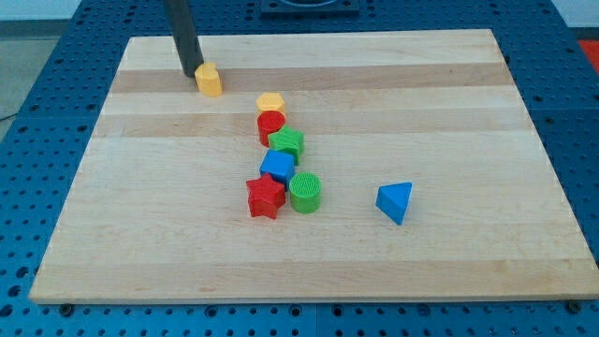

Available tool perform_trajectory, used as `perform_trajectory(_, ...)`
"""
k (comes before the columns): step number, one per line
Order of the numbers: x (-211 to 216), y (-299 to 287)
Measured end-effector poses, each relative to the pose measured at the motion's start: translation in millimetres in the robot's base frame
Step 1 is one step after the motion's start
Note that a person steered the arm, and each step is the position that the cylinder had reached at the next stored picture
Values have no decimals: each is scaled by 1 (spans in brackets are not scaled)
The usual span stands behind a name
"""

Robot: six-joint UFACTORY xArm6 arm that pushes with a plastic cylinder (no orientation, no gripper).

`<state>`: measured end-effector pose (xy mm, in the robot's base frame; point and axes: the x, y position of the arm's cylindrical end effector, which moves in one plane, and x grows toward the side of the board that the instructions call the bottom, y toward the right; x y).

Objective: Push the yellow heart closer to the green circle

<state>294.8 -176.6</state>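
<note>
The yellow heart (209,80) lies near the view's top left of the wooden board (449,122). My tip (190,72) is just to the left of the heart, touching it or nearly so. The green circle (304,192) lies near the board's middle, far below and to the right of the heart, at the bottom of a chain of blocks.
Between the heart and the green circle a chain runs downward: a yellow hexagon (270,102), a red circle (270,124), a green star-like block (287,144) and a blue cube (278,167). A red star (265,197) touches the green circle's left. A blue triangle (394,201) sits apart at the right.
</note>
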Motion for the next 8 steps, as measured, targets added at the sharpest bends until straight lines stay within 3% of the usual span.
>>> perform_trajectory(2,-43,5)
perform_trajectory(3,-46,41)
perform_trajectory(4,-15,36)
perform_trajectory(5,34,-6)
perform_trajectory(6,44,-18)
perform_trajectory(8,-6,7)
